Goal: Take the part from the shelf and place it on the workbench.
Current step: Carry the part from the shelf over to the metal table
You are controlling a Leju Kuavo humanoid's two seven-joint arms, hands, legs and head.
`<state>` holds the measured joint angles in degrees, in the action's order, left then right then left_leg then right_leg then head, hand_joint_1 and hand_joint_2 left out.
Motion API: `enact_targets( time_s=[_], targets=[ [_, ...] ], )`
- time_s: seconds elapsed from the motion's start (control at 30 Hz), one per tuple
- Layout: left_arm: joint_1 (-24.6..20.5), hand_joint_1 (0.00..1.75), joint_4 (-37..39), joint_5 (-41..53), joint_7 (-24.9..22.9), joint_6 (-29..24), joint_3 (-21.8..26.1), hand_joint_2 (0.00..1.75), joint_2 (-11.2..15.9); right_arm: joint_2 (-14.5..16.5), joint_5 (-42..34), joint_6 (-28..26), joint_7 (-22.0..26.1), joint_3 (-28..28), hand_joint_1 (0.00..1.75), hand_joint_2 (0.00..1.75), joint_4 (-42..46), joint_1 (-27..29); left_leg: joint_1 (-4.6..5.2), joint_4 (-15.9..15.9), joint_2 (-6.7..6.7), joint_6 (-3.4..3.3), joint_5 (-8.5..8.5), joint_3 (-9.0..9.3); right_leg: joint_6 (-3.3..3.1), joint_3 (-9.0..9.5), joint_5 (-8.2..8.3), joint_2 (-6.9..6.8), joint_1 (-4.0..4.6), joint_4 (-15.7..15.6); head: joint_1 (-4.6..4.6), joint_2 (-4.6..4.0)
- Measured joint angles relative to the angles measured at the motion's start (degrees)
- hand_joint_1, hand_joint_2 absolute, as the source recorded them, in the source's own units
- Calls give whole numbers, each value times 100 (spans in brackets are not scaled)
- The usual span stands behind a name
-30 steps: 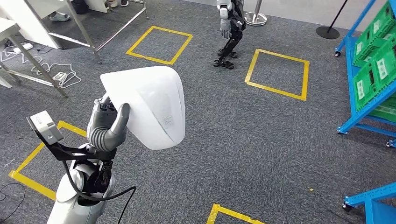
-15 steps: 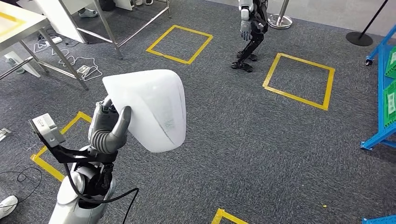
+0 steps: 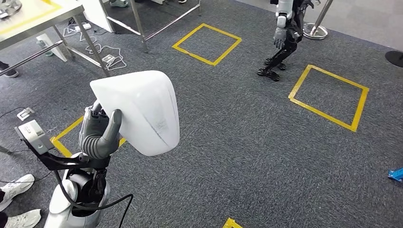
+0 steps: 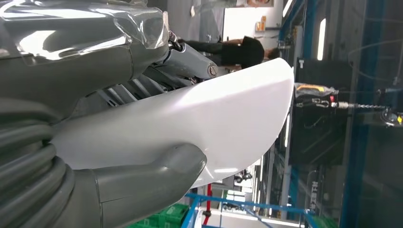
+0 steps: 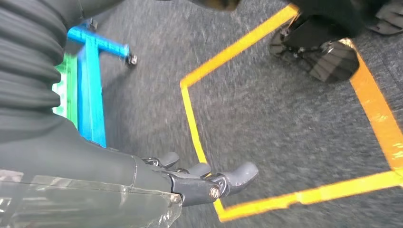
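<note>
The part [image 3: 142, 111] is a large white curved shell, held up over the grey carpet at the left of the head view. My left hand [image 3: 99, 134] grips its near edge, thumb lying across the front. In the left wrist view the white part [image 4: 223, 118] sits between the thumb [image 4: 147, 183] and the darker fingers behind it. The workbench [image 3: 28, 21], a pale table with yellow tape on top and metal legs, stands at the upper left. My right hand [image 5: 199, 183] hangs above the carpet with its fingers loosely stretched out and nothing in it.
Another humanoid robot [image 3: 286, 38] stands at the upper right beside a yellow taped square [image 3: 329, 96]. Cables and a power strip [image 3: 108, 60] lie under the tables. A person's white shoes [image 3: 15, 186] are at the lower left. A blue frame corner [image 3: 396, 175] shows at the right edge.
The whole picture has shifted right: the camera turned left. The blue shelf has almost left the view and more of the workbench shows at the upper left. My left hand still holds the part.
</note>
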<state>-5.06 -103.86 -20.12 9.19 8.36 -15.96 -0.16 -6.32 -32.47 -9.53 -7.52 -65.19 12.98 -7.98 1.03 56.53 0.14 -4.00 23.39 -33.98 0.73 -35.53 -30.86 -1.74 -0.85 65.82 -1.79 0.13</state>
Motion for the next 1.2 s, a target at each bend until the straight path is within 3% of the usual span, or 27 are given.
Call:
enact_targets(
  time_s=[0.07, 0.1, 0.13, 0.2, 0.23, 0.3, 0.37, 0.43, 0.5, 0.57, 0.67, 0.73, 0.8, 0.87, 0.9, 0.97, 1.03, 1.1, 1.13, 1.17, 1.2],
  targets=[
    [18, 175, -1, -1, -4, 2, 4, 175, -8, -9, 14, 0, -4, -1, 0, 175, -10, 10, -9, -2, -143, -13, 2, 3, 1, -399, -203, 122, -15, 682, 15, 0],
    [32, 175, -1, -1, -5, 3, 7, 175, -9, -18, 19, 0, -6, -1, 0, 175, -17, 17, -11, 1, -223, -8, 8, 4, 38, -513, -200, 135, -26, 811, 16, 0],
    [40, 175, -1, -1, -5, 3, 9, 175, -10, -27, 24, 0, -9, -1, 0, 175, -22, 18, -17, 8, -302, 4, 16, 7, 97, -521, -107, 143, -41, 727, 15, 0],
    [43, 175, -1, -1, -5, 4, 12, 175, -10, -40, 29, 0, -9, -1, 0, 175, -28, 10, -36, 58, -440, 60, 55, 11, 233, -244, 245, 220, -90, 9, 17, 0],
    [44, 175, -1, -2, -6, 4, 14, 175, -9, -41, 29, 0, -9, -1, 0, 175, -30, 5, -34, 112, -499, 105, 91, -5, 252, -81, 386, 273, -106, -345, 22, 0],
    [47, 175, -4, -3, -6, 5, 17, 175, -7, -37, 29, 0, -10, -1, 0, 175, -30, -6, -27, 196, -581, 175, 150, -49, 193, 87, 500, 337, -105, -694, 28, 0],
    [55, 175, -7, -3, -5, 5, 20, 175, -1, -23, 29, 0, -13, -1, 0, 175, -29, -21, -39, 219, -620, 204, 175, -74, 87, 99, 495, 277, -90, -692, 29, 0],
    [56, 175, -12, -3, -4, 5, 28, 175, 7, -14, 30, 0, -16, -1, 0, 175, -33, -36, -54, 356, -466, 255, 267, -131, 16, 125, 491, 225, -105, -702, 13, 0],
    [48, 175, -17, -3, -3, 5, 34, 175, 14, -15, 30, 0, -17, -1, 0, 175, -38, -36, -75, 770, -211, 318, 485, -320, -40, 159, 470, 174, -102, -709, -15, 0],
    [43, 175, -18, -3, -3, 5, 33, 175, 16, -15, 30, 0, -17, -1, 0, 175, -39, -28, -96, 1059, -121, 344, 624, -463, -64, 174, 456, 146, -91, -709, -24, 0],
    [44, 175, -18, -3, -3, 5, 33, 175, 16, -15, 30, -1, -17, -1, 0, 175, -39, -26, -100, 1115, -114, 347, 648, -493, -67, 176, 454, 141, -91, -709, -25, 0],
    [55, 175, -18, -2, -4, 6, 33, 175, 17, -21, 30, -2, -18, -1, 0, 175, -41, -14, -127, 1530, -76, 365, 753, -749, -81, 188, 434, 76, -80, -708, -30, 0],
    [62, 175, -32, -1, -5, 7, 35, 175, 18, -10, 31, -2, -19, -1, 0, 175, -43, -5, -97, 1124, 177, 290, 431, -622, -73, 268, 363, -84, -48, -713, -31, 0],
    [51, 175, -51, 0, -7, 10, 37, 175, 15, 9, 33, -4, -19, -1, 0, 175, -44, -6, -10, 304, 410, 180, 49, -255, -26, 345, 296, -235, -20, -725, -30, 0],
    [46, 175, -57, 1, -7, 13, 39, 175, 14, 17, 36, -5, -19, -1, 0, 175, -45, -6, 23, 261, 421, 159, 75, -242, 1, 359, 280, -291, -17, -734, -30, 0],
    [52, 175, -76, 4, -8, 20, 56, 175, 11, 23, 46, -5, -20, -1, 0, 175, -45, -21, 23, 182, 277, 119, 53, -198, 52, 399, 251, -361, -24, -751, -30, 0],
    [48, 175, -103, 6, -6, 32, 81, 175, 0, 23, 55, -5, -20, -1, 0, 175, -44, -36, -19, 57, 144, 68, -1, -101, 55, 323, 135, -183, -39, -544, -23, 0],
    [43, 175, -113, 7, -10, 44, 92, 175, -20, 13, 66, -3, -23, -1, 0, 175, -45, -26, -45, 6, 5, 34, -29, -53, 23, -36, -122, 63, -55, 131, -4, 0],
    [49, 175, -111, 7, -14, 46, 95, 175, -28, 6, 74, -2, -29, -1, 0, 175, -46, -16, -45, 7, -78, 28, -31, -53, 25, -262, -233, 112, -56, 514, 6, 0],
    [59, 175, -108, 8, -17, 49, 96, 175, -32, -5, 82, -1, -38, -1, 0, 175, -47, -7, -46, 9, -166, 31, -27, -51, 49, -442, -275, 133, -58, 772, 11, 0],
    [65, 175, -105, 8, -19, 49, 97, 175, -34, -14, 88, 0, -46, -1, 0, 175, -49, -3, -49, 12, -251, 39, -20, -46, 96, -525, -224, 140, -63, 819, 10, 0]
  ],
)
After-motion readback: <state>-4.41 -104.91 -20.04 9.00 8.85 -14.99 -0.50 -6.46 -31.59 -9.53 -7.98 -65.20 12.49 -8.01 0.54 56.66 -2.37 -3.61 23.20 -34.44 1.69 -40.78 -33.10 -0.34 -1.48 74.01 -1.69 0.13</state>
